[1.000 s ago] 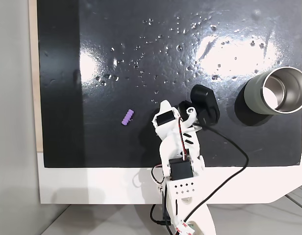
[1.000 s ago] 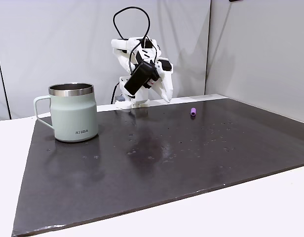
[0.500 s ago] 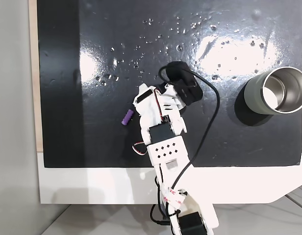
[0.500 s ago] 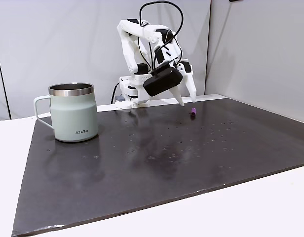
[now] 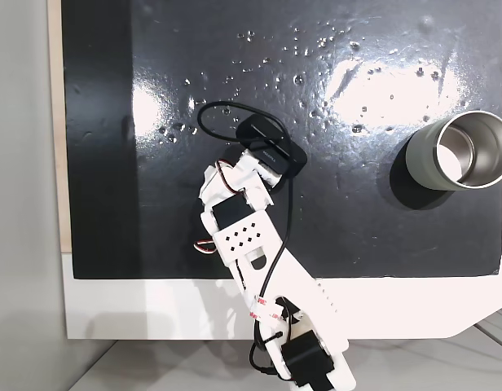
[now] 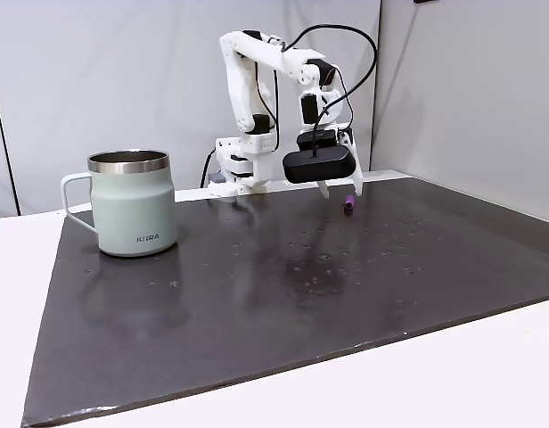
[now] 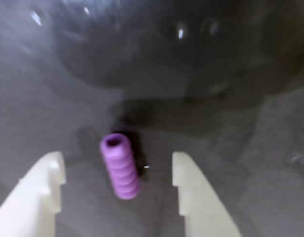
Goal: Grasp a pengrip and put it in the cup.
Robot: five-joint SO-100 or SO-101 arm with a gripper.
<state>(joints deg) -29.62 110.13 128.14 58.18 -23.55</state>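
Note:
The pengrip (image 7: pixel 120 166), a small purple ribbed cylinder, lies on the black mat between my two white fingers (image 7: pixel 43 187) in the wrist view. My gripper (image 7: pixel 116 159) is open and straddles it, with a gap on each side. The side fixed view has the gripper (image 6: pixel 340 189) pointing down just above the pengrip (image 6: pixel 348 204) at the far right of the mat. The cup (image 6: pixel 132 203), a grey-green metal mug with a handle and steel rim, stands upright at the left. Seen from above, the cup (image 5: pixel 463 151) is at the right edge, far from my arm (image 5: pixel 243 236).
The black mat (image 6: pixel 257 303) covers most of a white table and glints with small wet-looking specks. My arm's base (image 6: pixel 239 174) stands at the far edge of the mat. A black cable (image 5: pixel 214 110) loops from the wrist camera.
My arm has reached out from its folded pose and swung towards the pengrip. The open gripper has come down over it, and from above the arm now covers it.

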